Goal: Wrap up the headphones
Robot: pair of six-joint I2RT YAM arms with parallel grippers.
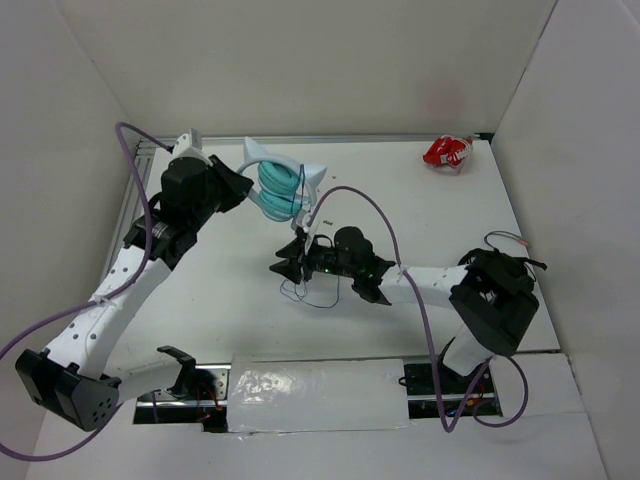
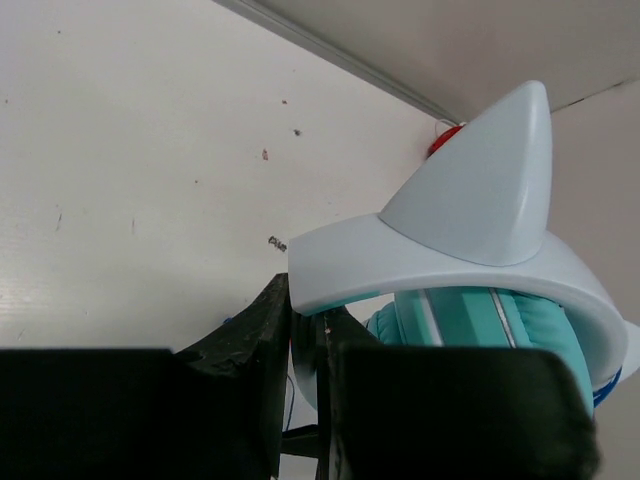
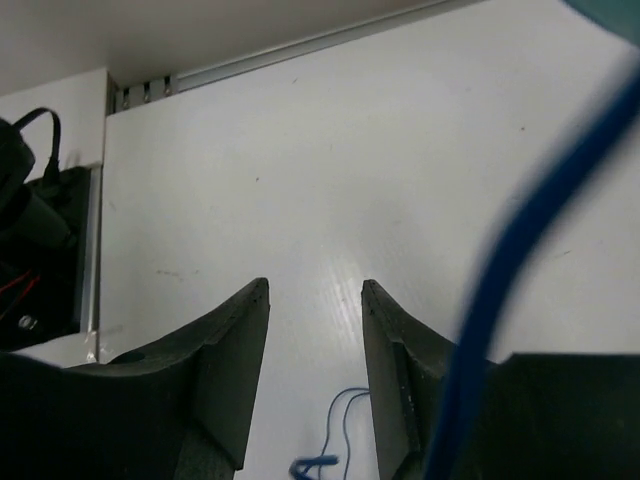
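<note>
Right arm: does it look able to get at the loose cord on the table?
Likely yes. The right gripper stands open close by the cord, with nothing between them. The left gripper holds the headphones out of the way.

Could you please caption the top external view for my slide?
Left gripper holds the headphones by the headband; right gripper open near cord.

Headphones (image 1: 278, 188) upright, teal cups together, ears up.
</note>
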